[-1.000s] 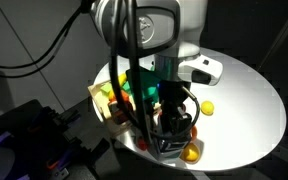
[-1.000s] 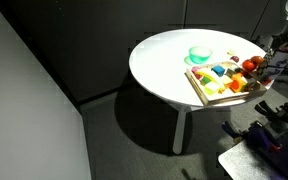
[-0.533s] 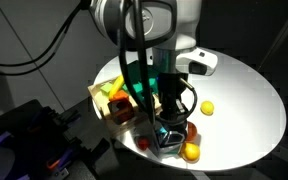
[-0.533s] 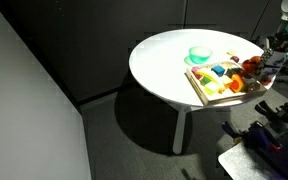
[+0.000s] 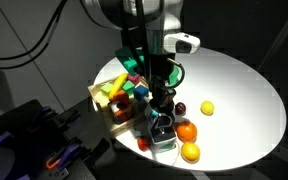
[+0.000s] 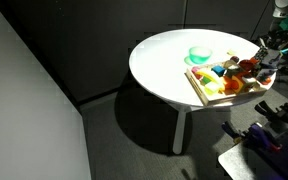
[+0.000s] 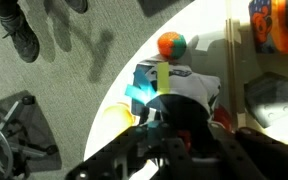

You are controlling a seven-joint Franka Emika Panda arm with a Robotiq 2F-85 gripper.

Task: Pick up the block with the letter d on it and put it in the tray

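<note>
My gripper (image 5: 162, 128) hangs over the near side of the white round table (image 5: 239, 90), just beside the tray (image 5: 102, 93). Its fingers are shut on a small dark cube, the block with the letter d (image 5: 161, 123). In the wrist view the gripper (image 7: 182, 136) fills the bottom, and only a red patch of the block (image 7: 184, 138) shows between the jaws; the letter itself is hidden. The light-wood tray (image 6: 212, 93) holds several colourful toy shapes, and its wall (image 7: 238, 70) runs along the right of the wrist view.
Two orange balls (image 5: 187, 131) (image 5: 190, 152) lie right beside the gripper near the table's edge. A yellow ball (image 5: 208, 107) and a dark red piece (image 5: 180, 107) lie further in. A green bowl (image 6: 200, 54) stands behind the tray.
The jaws have come together on the dark cube. The arm's upper part has risen and shifted toward the tray side.
</note>
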